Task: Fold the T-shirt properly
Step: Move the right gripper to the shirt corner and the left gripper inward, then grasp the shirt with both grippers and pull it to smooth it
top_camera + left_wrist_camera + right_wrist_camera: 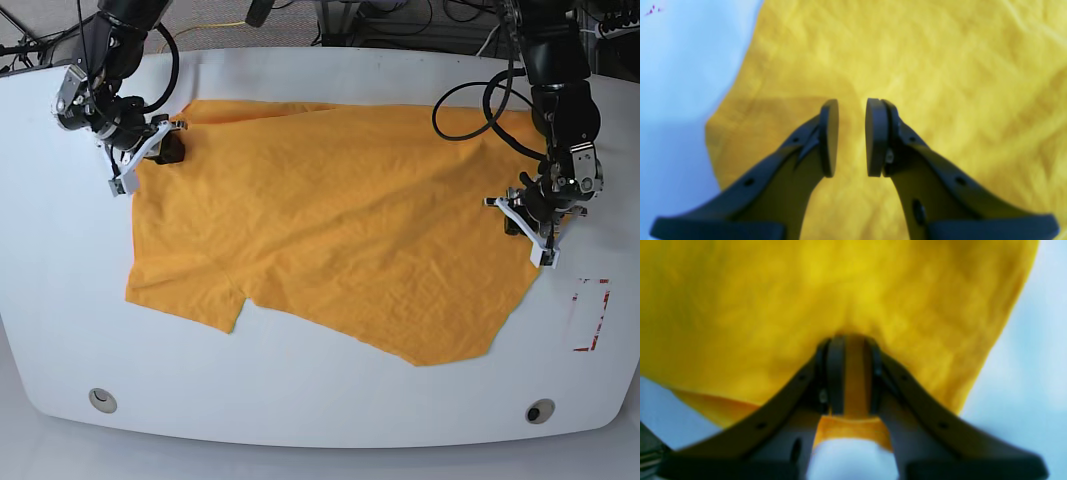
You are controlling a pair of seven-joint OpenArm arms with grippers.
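You are working with the shirt (330, 220) lying spread and rumpled across the middle of the white table (300, 390), one sleeve pointing toward the near edge. Your right gripper (853, 373) is sitting at the shirt's edge on the base view's left; its wrist view is showing a fold of yellow cloth pinched between the pads, so that side is gripping. Your left gripper (851, 136) is hovering over the opposite edge, near a red-marked rectangle (592, 315) on the table. Its jaws are standing narrow with a gap between them, and no cloth is showing between the pads; whether they are catching fabric beneath, you cannot tell.

Before lifting, you should be making sure the left side is actually biting. If the pads are closing above the cloth, lower them so they are pressing into the fabric, then close again. Thin cloth likely slips, so take a real fold, not a single edge. When both sides are holding, raise them together and level, keeping the span taut, or the fold line will probably be wandering.
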